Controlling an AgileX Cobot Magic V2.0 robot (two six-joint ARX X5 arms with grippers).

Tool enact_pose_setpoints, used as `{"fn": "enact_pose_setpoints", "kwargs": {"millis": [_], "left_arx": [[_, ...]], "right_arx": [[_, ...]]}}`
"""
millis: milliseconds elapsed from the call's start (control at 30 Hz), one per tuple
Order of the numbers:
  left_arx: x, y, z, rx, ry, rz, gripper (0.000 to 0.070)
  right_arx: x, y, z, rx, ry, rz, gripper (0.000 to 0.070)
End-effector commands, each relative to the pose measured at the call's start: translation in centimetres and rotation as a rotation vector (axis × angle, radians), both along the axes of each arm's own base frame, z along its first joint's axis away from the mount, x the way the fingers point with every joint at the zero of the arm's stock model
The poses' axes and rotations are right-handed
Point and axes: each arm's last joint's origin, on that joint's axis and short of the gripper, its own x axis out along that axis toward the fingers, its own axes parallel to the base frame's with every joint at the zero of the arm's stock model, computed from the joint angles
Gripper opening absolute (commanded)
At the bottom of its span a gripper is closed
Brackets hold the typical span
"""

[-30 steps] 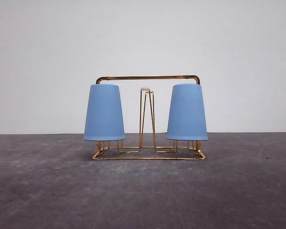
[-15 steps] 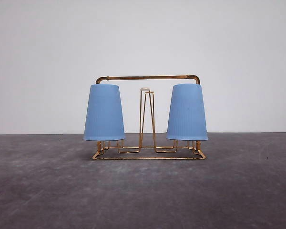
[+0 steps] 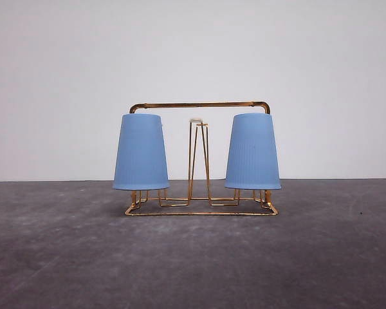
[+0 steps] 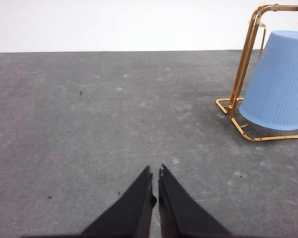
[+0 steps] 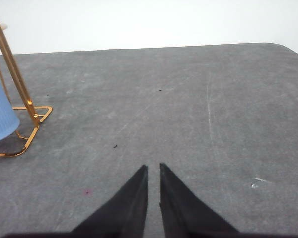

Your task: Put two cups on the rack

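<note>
In the front view, the rack [image 3: 210, 203] stands on the dark grey counter [image 3: 193, 257] before a white wall [image 3: 193, 51], its base flat and its arched handle running across the top. The left cup [image 3: 140, 152] hangs upside down on a prong at the rack's left end, and the right cup [image 3: 252, 152] hangs upside down at the right end; both rims sit a little above the base wire. Between them a bare prong [image 3: 197, 161] with a white tip stands upright, apart from both cups. In the left wrist view, the left hand [image 4: 155, 176] hovers over bare counter [image 4: 89, 124], its two black fingers [image 4: 139, 203] drawn together with only a thin slit between the tips and nothing held between them. The rack's end frame [image 4: 243, 64] and base corner show well apart from the hand, with the left cup [image 4: 278, 82] hanging mouth down just inside the frame. In the right wrist view, the right hand [image 5: 153, 169] likewise hovers over open counter [image 5: 188, 99], its black fingers [image 5: 181, 208] nearly closed, a narrow gap at the tips, gripping nothing. The rack's other end frame [image 5: 15, 84] and base corner lie well apart from it, and a part of the right cup [image 5: 0, 114] shows just inside that frame.
</note>
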Motion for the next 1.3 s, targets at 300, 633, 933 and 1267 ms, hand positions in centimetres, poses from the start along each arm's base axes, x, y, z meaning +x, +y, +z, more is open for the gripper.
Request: {"fn": "enact_pose_setpoints", "kwargs": {"millis": [300,633,933,1267], "left_arx": [[0.08,0.0,-0.37,0.007,0.001,-0.001,0.0],[0.08,0.0,-0.37,0.007,0.001,-0.001,0.0],[0.08,0.0,-0.37,0.007,0.001,-0.001,0.0],[0.08,0.0,-0.37,0.007,0.001,-0.001,0.0]], "right_arx": [[0.02,0.0,0.0,0.0,-0.009,0.0,0.0044],[0.02,0.0,0.0,0.0,-0.009,0.0,0.0044],[0.02,0.0,0.0,0.0,-0.009,0.0,0.0044],[0.02,0.0,0.0,0.0,-0.009,0.0,0.0044]]}}
